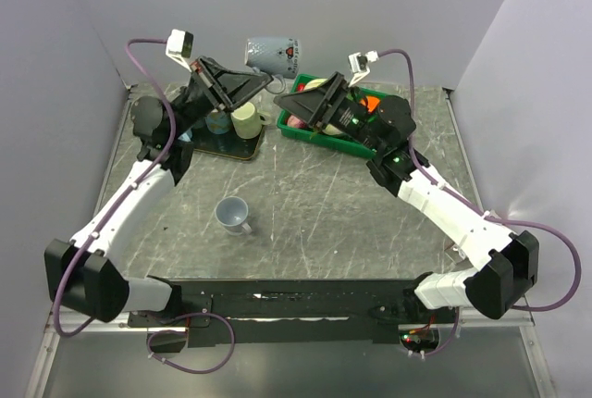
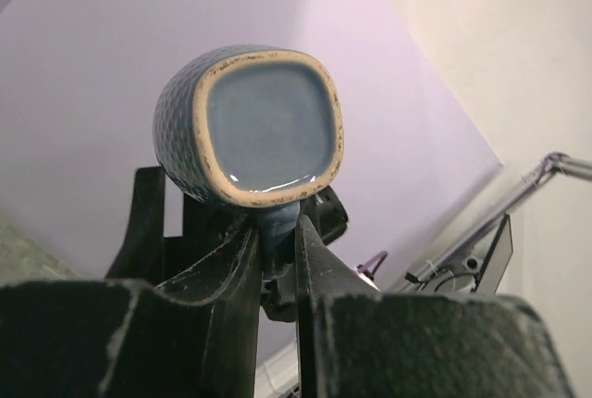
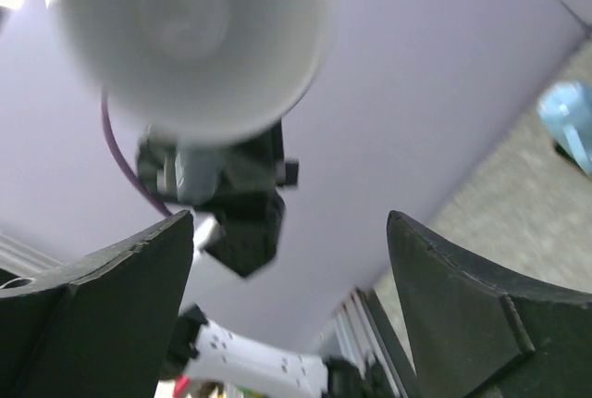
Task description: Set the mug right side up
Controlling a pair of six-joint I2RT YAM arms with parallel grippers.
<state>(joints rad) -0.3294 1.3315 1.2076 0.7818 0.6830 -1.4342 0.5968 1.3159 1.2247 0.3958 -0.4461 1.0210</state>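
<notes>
A blue-grey textured mug (image 1: 271, 54) hangs in the air on its side near the back wall, opening toward the right. My left gripper (image 1: 256, 80) is shut on its handle from below. In the left wrist view the mug's glazed base (image 2: 268, 130) faces the camera, with the handle pinched between the fingers of my left gripper (image 2: 278, 231). My right gripper (image 1: 294, 106) is open and empty, just right of and below the mug. The right wrist view shows the mug's white inside (image 3: 185, 37) above my right gripper (image 3: 291, 231), apart from the fingers.
A small blue-grey mug (image 1: 232, 215) stands upright on the table's middle. A dark tray (image 1: 242, 151) at back left holds a cream mug (image 1: 245, 122) and another cup. A green bin (image 1: 326, 142) with several items sits under my right gripper.
</notes>
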